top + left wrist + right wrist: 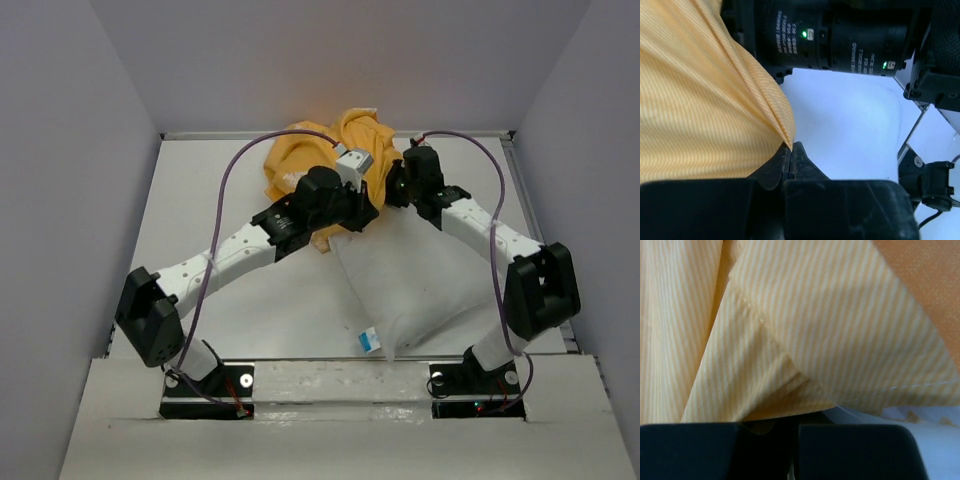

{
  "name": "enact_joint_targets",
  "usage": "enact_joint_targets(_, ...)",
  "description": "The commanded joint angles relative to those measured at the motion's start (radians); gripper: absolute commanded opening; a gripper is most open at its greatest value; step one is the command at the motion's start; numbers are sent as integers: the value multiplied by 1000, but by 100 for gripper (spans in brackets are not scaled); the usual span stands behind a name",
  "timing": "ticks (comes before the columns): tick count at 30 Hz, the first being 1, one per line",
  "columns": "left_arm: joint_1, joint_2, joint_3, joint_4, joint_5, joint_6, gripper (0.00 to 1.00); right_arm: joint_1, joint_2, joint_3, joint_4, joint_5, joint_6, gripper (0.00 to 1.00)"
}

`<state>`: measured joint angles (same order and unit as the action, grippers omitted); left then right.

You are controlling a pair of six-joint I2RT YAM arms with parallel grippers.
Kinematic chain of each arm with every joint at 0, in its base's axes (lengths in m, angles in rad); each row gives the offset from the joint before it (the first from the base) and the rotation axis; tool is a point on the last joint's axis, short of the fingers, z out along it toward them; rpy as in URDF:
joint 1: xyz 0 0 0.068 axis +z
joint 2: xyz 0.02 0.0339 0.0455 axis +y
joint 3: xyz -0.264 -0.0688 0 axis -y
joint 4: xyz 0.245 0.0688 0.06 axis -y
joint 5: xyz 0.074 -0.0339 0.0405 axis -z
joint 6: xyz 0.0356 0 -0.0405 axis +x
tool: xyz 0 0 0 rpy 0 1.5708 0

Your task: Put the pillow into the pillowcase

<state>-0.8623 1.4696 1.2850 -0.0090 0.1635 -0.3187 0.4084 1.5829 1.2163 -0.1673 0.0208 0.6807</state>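
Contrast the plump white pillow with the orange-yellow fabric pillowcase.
The plump white pillow is plain, the orange-yellow fabric pillowcase finely striped. The pillow lies full and flat; the pillowcase is crumpled. On the white table, the pillow lies nearer, the pillowcase farther. Both are soft cloth.

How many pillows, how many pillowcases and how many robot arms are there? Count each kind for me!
Pillow, white: 1
Pillowcase, orange-yellow: 1
Robot arms, the left arm and the right arm: 2
Total: 4
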Motion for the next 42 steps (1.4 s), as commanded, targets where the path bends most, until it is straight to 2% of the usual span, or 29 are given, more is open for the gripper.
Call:
enact_joint_targets(1, -41, 67, 10, 145, 289, -129, 0, -138, 80, 97, 123, 47, -39, 0)
enact_joint_targets(3, -52, 87, 10, 201, 326, -138, 0, -149, 97, 100, 109, 41, -52, 0)
enact_joint_targets(4, -53, 93, 19, 189, 288, -129, 0, -163, 97, 98, 106, 38, -62, 0)
enact_joint_targets(5, -55, 83, 17, 152, 240, -93, 9, -163, 80, 83, 104, 30, -72, 7)
enact_joint_targets(6, -55, 66, 8, 133, 175, -68, 22, -163, 68, 77, 104, 21, -82, 17)
enact_joint_targets(7, -55, 43, -30, 118, 39, -53, 47, -163, 52, 72, 100, 10, -111, 35)
enact_joint_targets(8, -53, -22, -61, 115, -20, -40, 57, -163, 36, 68, 89, 5, -124, 43)
enact_joint_targets(9, -55, -64, -91, 113, -151, -17, 66, -163, -15, 51, 80, 4, -136, 57)
enact_joint_targets(10, -55, -145, -166, 113, -238, -16, 77, -163, -43, 39, 77, -2, -162, 62)
enact_joint_targets(11, -53, -146, -167, 113, -295, -17, 80, -163, -70, 32, 66, -11, -162, 66)
enact_joint_targets(12, -52, -226, -256, 119, -355, -20, 82, -163, -95, 29, 52, -12, -190, 69)
enact_joint_targets(13, -52, -261, -307, 127, -442, -42, 83, -163, -150, 13, 26, -59, -205, 74)
enact_joint_targets(15, -28, -351, -461, 162, -492, -78, 84, -163, -201, -7, 5, -88, -239, 78)
enact_joint_targets(17, 30, -386, -618, 216, -480, -154, 83, -163, -268, -44, -21, -146, -254, 79)
enact_joint_targets(19, 71, -376, -700, 325, -443, -187, 81, -163, -329, -76, -29, -209, -259, 79)
enact_joint_targets(21, 121, -303, -748, 424, -415, -169, 79, -129, -359, -121, -35, -234, -271, 79)
enact_joint_targets(23, 134, -187, -706, 467, -403, -111, 79, -77, -374, -136, -47, -231, -311, 79)
enact_joint_targets(25, 141, -100, -659, 515, -401, -8, 76, 24, -367, -112, -98, -162, -340, 79)
enact_joint_targets(28, 154, 49, -569, 572, -432, 70, 74, 140, -327, -61, -141, -70, -395, 79)
enact_joint_targets(33, 183, 193, -491, 720, -369, 92, 74, 222, -230, -14, -167, 16, -438, 80)
enact_joint_targets(36, 198, 265, -434, 744, -401, 151, 73, 248, -183, 3, -181, 80, -443, 80)
enact_joint_targets(40, 230, 336, -366, 742, -430, 176, 60, 271, -141, 21, -213, 180, -452, 82)
enact_joint_targets(41, 236, 336, -365, 748, -435, 175, 44, 283, -109, 49, -227, 212, -461, 83)
enact_joint_targets(42, 236, 333, -369, 767, -433, 178, 33, 293, -91, 61, -245, 272, -466, 84)
